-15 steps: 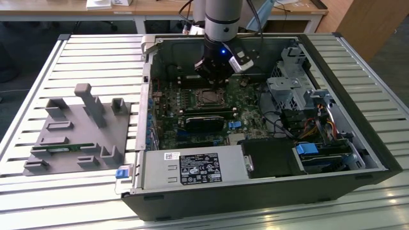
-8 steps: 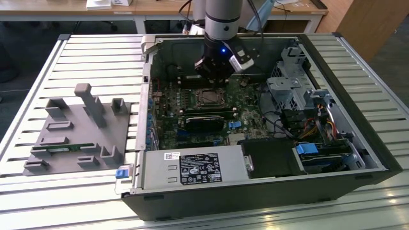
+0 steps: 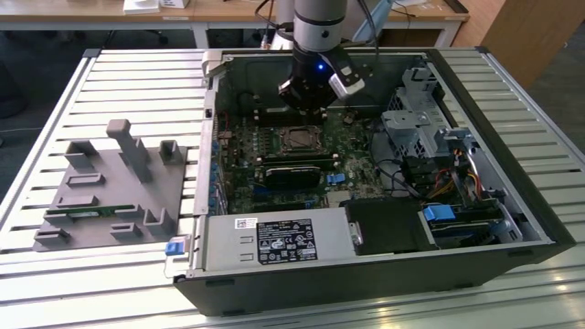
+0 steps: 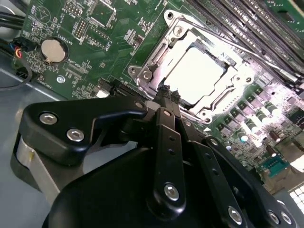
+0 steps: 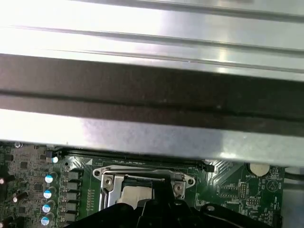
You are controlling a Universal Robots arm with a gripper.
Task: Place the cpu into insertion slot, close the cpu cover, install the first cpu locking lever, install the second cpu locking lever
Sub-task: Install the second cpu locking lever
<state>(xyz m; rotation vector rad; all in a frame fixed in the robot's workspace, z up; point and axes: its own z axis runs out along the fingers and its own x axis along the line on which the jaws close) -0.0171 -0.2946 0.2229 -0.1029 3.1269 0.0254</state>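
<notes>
Now fingers [image 4: 167, 95] pinched together, empty, tips at cpu cover [image 4: 156, 54] rim, cpu [image 4: 194, 73] seated beneath.

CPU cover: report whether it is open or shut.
Shut: in the second wrist view the cpu cover lies flat, framing the cpu.

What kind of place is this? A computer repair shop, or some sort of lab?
Probably a robotics lab or test workshop. An open computer case lies on a slatted metal table, a grey fixture holding parts beside it, with wooden desks behind. The arm's end effector hangs over the cpu.
</notes>
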